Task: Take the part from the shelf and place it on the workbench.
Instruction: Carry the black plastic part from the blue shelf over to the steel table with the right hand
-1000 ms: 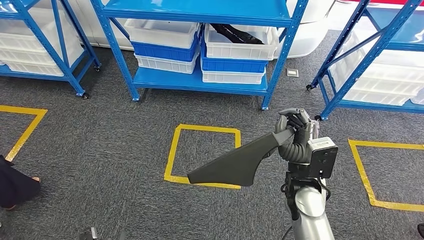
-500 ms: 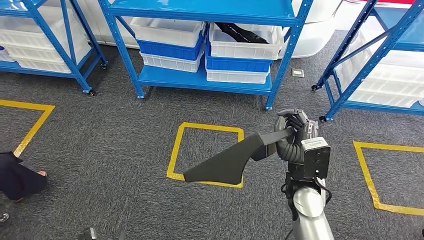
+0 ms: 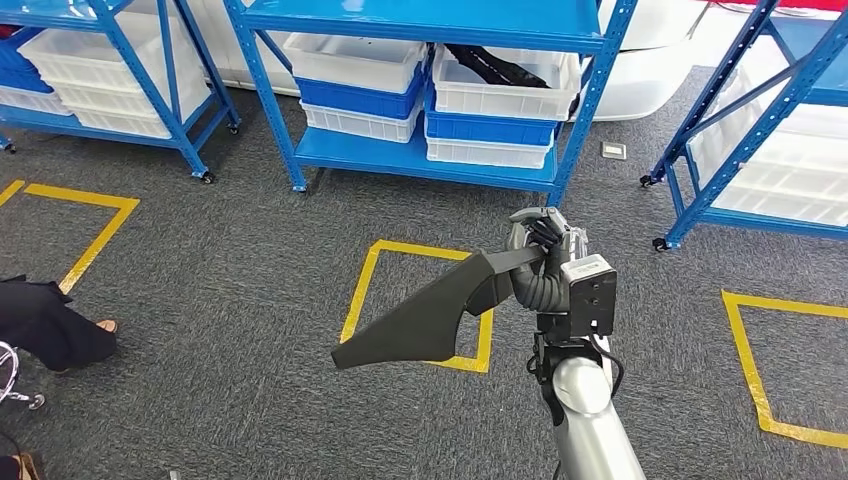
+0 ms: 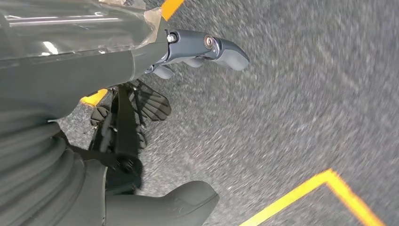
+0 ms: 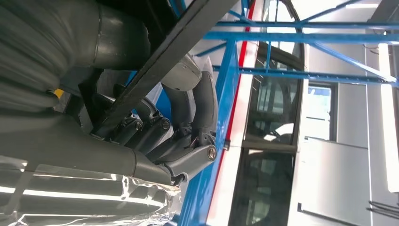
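Note:
The part [image 3: 420,315] is a long dark grey wedge-shaped piece, narrow at one end and broad at the other. My right hand [image 3: 540,245] grips its narrow end in front of me, and the broad end slants down to the left above the carpet. In the right wrist view the part [image 5: 174,42] runs as a dark bar across my curled fingers [image 5: 160,136]. My left hand [image 4: 94,61] hangs over the carpet with its fingers apart and nothing in it.
A blue shelf [image 3: 430,160] with white and blue bins stands ahead; one bin holds another black part [image 3: 495,70]. More blue shelves stand at left [image 3: 110,90] and right [image 3: 770,150]. Yellow tape squares [image 3: 360,290] mark the grey carpet. A person's dark clothing [image 3: 50,325] lies at left.
The whole picture has shifted right and tilted, so the camera has turned left. My right hand still holds the part, now a little further left in the picture.

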Controlling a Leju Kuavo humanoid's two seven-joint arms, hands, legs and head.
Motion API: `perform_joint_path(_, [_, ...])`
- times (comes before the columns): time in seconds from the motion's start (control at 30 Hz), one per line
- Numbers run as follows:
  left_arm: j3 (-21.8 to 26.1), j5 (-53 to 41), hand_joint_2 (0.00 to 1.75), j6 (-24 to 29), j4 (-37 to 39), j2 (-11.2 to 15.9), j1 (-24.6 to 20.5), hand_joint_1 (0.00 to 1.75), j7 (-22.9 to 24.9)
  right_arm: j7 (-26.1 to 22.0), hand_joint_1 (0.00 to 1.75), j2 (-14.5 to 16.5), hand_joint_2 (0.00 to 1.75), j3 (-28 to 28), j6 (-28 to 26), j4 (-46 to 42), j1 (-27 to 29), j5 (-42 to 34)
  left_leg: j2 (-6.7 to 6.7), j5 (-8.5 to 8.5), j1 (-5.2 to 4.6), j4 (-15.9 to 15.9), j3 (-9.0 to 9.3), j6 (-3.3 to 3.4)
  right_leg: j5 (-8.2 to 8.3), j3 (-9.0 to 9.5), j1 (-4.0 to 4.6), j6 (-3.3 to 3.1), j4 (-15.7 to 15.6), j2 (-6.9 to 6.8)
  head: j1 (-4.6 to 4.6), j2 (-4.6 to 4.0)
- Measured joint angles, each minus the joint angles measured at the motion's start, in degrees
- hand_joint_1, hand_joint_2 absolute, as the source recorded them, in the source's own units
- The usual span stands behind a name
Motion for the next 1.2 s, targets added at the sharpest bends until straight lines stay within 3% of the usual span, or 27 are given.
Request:
perform_joint_path(0.07, [0.6, 1.0, 1.75, 0.1, 0.0, 0.3, 0.0, 0.00, -0.7, -0.1, 1.75, 0.7, 1.75, 0.9, 0.4, 1.0, -1.1, -0.3, 1.92, 2.11, -0.04, -7.9, 5.12, 0.05, 0.08, -0.21, 0.20, 0.42, 0.3, -0.69, 0.01, 0.00])
perform_joint_path(0.1, [0.9, 1.4, 1.75, 0.1, 0.0, 0.5, 0.0, 0.00, -1.1, -0.3, 1.75, 1.1, 1.75, 1.5, 0.5, 1.6, -2.0, -0.5, 2.56, 2.59, -0.18, -10.3, 6.47, 0.19, 0.06, -0.26, 0.36, 0.72, 0.5, -0.92, 0.15, 0.00])
perform_joint_path(0.13, [1.3, 2.0, 1.75, 0.1, -0.1, 0.7, 0.1, 0.00, -1.4, -0.4, 1.75, 1.7, 1.75, 2.1, 0.7, 2.4, -2.9, -0.7, 2.87, 2.67, -0.39, -11.3, 6.80, 0.42, 0.06, -0.27, 0.53, 1.09, 0.6, -1.15, 0.27, 0.00])
perform_joint_path(0.2, [2.4, 3.1, 1.75, 0.1, -0.1, 1.1, 0.5, 0.00, -2.1, -0.7, 1.75, 3.0, 1.75, 3.4, 0.9, 4.5, -5.1, -1.5, 2.02, 3.05, -0.85, -11.4, 6.30, 1.31, 0.20, -0.27, 0.64, 2.01, 0.4, -1.63, 0.49, 0.00])
perform_joint_path(0.27, [3.7, 4.5, 1.75, 0.1, -0.1, 1.5, 1.1, 0.00, -3.0, -0.8, 1.75, 4.4, 1.75, 4.9, 1.5, 7.4, -7.5, -2.4, 1.31, 3.74, -0.96, -11.7, 6.39, 2.42, -0.62, -1.10, 0.48, 2.56, 1.7, -0.95, 0.50, 0.00])
perform_joint_path(0.33, [5.3, 5.9, 1.75, 0.4, -0.1, 1.7, 1.6, 0.00, -3.6, -1.0, 1.75, 5.6, 1.75, 6.2, 2.4, 10.4, -9.7, -3.2, 0.53, 4.26, -0.90, -11.9, 6.44, 3.16, -3.60, -3.71, 0.28, 2.32, 7.4, 0.70, 0.54, 0.00])
perform_joint_path(0.4, [6.8, 6.7, 1.75, 0.8, -0.1, 1.9, 2.2, 0.00, -3.9, -1.4, 1.75, 6.7, 1.75, 7.2, 2.9, 13.5, -11.4, -3.7, -0.64, 4.39, -1.08, -11.8, 6.20, 3.35, -6.79, -7.21, 0.35, 2.12, 15.4, 1.56, 0.56, 0.00])
perform_joint_path(0.43, [7.4, 6.9, 1.75, 1.0, -0.1, 1.9, 2.5, 0.00, -4.0, -1.5, 1.75, 7.1, 1.75, 7.7, 2.9, 14.8, -12.0, -3.9, -1.36, 4.40, -1.22, -11.8, 6.14, 3.37, -7.36, -8.15, 0.45, 2.22, 17.6, 1.73, 0.57, 0.00])
perform_joint_path(0.47, [7.9, 7.0, 1.75, 1.1, -0.1, 1.9, 2.7, 0.00, -4.0, -1.6, 1.75, 7.6, 1.75, 8.0, 2.9, 16.0, -12.5, -4.0, -2.12, 4.41, -1.38, -11.8, 6.14, 3.38, -6.94, -8.00, 0.54, 2.37, 17.4, 1.90, 0.59, 0.00])
perform_joint_path(0.5, [8.3, 7.0, 1.75, 1.1, -0.1, 1.9, 2.8, 0.00, -4.0, -1.7, 1.75, 8.0, 1.75, 8.3, 2.9, 16.8, -12.9, -4.0, -2.87, 4.42, -1.53, -11.8, 6.17, 3.38, -5.61, -6.72, 0.69, 2.45, 14.6, 2.17, 0.60, 0.00])
perform_joint_path(0.6, [9.2, 7.0, 1.75, 1.1, -0.1, 1.8, 3.0, 0.00, -4.1, -1.9, 1.75, 8.8, 1.75, 9.0, 2.9, 18.4, -14.4, -4.1, -4.73, 4.51, -1.81, -11.8, 6.10, 3.09, -1.00, -1.17, 1.33, 1.47, 2.7, 4.40, 0.48, 0.00])
perform_joint_path(0.63, [9.4, 7.0, 1.75, 1.1, -0.1, 1.8, 3.1, 0.00, -4.2, -1.9, 1.75, 9.1, 1.75, 9.1, 2.9, 18.8, -14.8, -4.1, -5.13, 4.61, -1.76, -11.8, 5.94, 2.85, -0.41, -0.31, 1.48, 1.06, 0.9, 4.90, 0.43, 0.00])
perform_joint_path(0.7, [9.8, 7.1, 1.75, 1.2, -0.1, 1.8, 3.4, 0.00, -4.2, -2.0, 1.75, 9.6, 1.75, 9.3, 2.9, 19.5, -15.3, -4.2, -5.80, 4.86, -1.56, -12.0, 5.66, 2.22, -0.19, 0.05, 1.46, 0.68, 0.2, 4.52, 0.44, 0.00])
perform_joint_path(0.73, [10.0, 7.2, 1.75, 1.3, -0.1, 1.9, 3.5, 0.00, -4.2, -2.0, 1.75, 9.8, 1.75, 9.3, 3.0, 19.8, -15.5, -4.2, -5.57, 4.76, -1.53, -11.9, 5.54, 1.94, 0.03, 0.23, 1.12, 0.48, -0.2, 4.13, 0.44, 0.00])
perform_joint_path(0.8, [10.4, 7.7, 1.75, 1.8, -0.1, 1.9, 3.5, 0.00, -4.3, -2.0, 1.75, 10.5, 1.75, 9.7, 3.4, 20.3, -16.0, -4.2, -3.63, 3.13, -1.62, -9.5, 4.31, 1.46, 0.45, 0.65, 0.38, -0.11, -1.2, 3.19, 0.35, 0.00])
perform_joint_path(0.87, [11.0, 8.3, 1.75, 2.5, -0.1, 2.0, 3.5, 0.00, -4.5, -2.1, 1.75, 11.3, 1.75, 10.3, 4.1, 21.3, -16.7, -4.3, -1.45, -0.28, -1.45, -2.7, 0.78, 0.90, 0.52, 0.82, 0.20, -0.47, -1.5, 2.25, 0.29, 0.00])
perform_joint_path(0.9, [11.4, 8.6, 1.75, 2.9, -0.1, 2.0, 3.5, 0.00, -4.6, -2.1, 1.75, 11.7, 1.75, 10.6, 4.4, 22.1, -17.0, -4.4, -1.11, -1.65, -1.23, 1.0, -1.27, 0.49, 0.47, 0.82, 0.22, -0.51, -1.5, 1.75, 0.28, 0.00])
perform_joint_path(0.93, [11.8, 8.9, 1.75, 3.3, -0.1, 2.0, 3.6, 0.00, -4.7, -2.1, 1.75, 12.1, 1.75, 11.0, 4.7, 23.0, -17.4, -4.5, -0.91, -2.17, -0.95, 3.6, -2.76, 0.09, 0.44, 0.84, 0.22, -0.53, -1.5, 1.26, 0.28, 0.00])
perform_joint_path(0.97, [12.2, 9.1, 1.75, 3.5, -0.1, 1.9, 3.6, 0.00, -4.8, -2.2, 1.75, 12.5, 1.75, 11.3, 4.9, 23.8, -17.7, -4.6, -0.67, -1.54, -0.61, 4.0, -3.22, -0.31, 0.37, 0.86, 0.18, -0.48, -1.5, 0.79, 0.27, 0.00])
perform_joint_path(1.0, [12.5, 9.2, 1.75, 3.7, -0.1, 1.9, 3.7, 0.00, -5.0, -2.3, 1.75, 12.9, 1.75, 11.6, 5.1, 24.5, -18.0, -4.7, -0.24, 0.04, -0.25, 2.2, -2.53, -0.68, 0.24, 0.88, 0.09, -0.36, -1.3, 0.33, 0.27, 0.00])
perform_joint_path(1.07, [13.1, 9.3, 1.75, 3.8, -0.1, 1.8, 3.6, 0.00, -5.2, -2.6, 1.75, 13.7, 1.75, 12.1, 5.2, 25.7, -18.9, -5.0, 1.65, 3.84, 0.27, -5.6, 1.27, -1.40, -0.35, 0.83, 0.05, 0.26, -0.7, -0.48, 0.15, 0.00])
perform_joint_path(1.1, [13.3, 9.3, 1.75, 3.7, -0.1, 1.6, 3.6, 0.00, -5.3, -2.7, 1.75, 14.0, 1.75, 12.3, 5.2, 26.2, -19.5, -5.2, 2.25, 4.96, 0.33, -8.7, 2.84, -1.38, -0.76, 0.72, 0.23, 0.68, -0.2, -0.83, 0.10, 0.00])
perform_joint_path(1.13, [13.5, 9.2, 1.75, 3.6, -0.1, 1.5, 3.5, 0.00, -5.3, -2.8, 1.75, 14.2, 1.75, 12.5, 5.2, 26.6, -20.1, -5.5, 2.59, 5.41, 0.27, -10.5, 3.72, -1.14, -1.10, 0.61, 0.47, 1.08, 0.1, -1.16, 0.18, 0.00])
perform_joint_path(1.2, [13.8, 9.1, 1.75, 3.4, -0.2, 1.4, 3.5, 0.00, -5.4, -2.9, 1.75, 14.5, 1.75, 12.8, 5.2, 27.5, -21.2, -5.9, 1.68, 5.45, -0.18, -11.0, 3.64, -0.03, -1.35, 0.61, 0.98, 1.83, 0.2, -1.93, 0.50, 0.00])
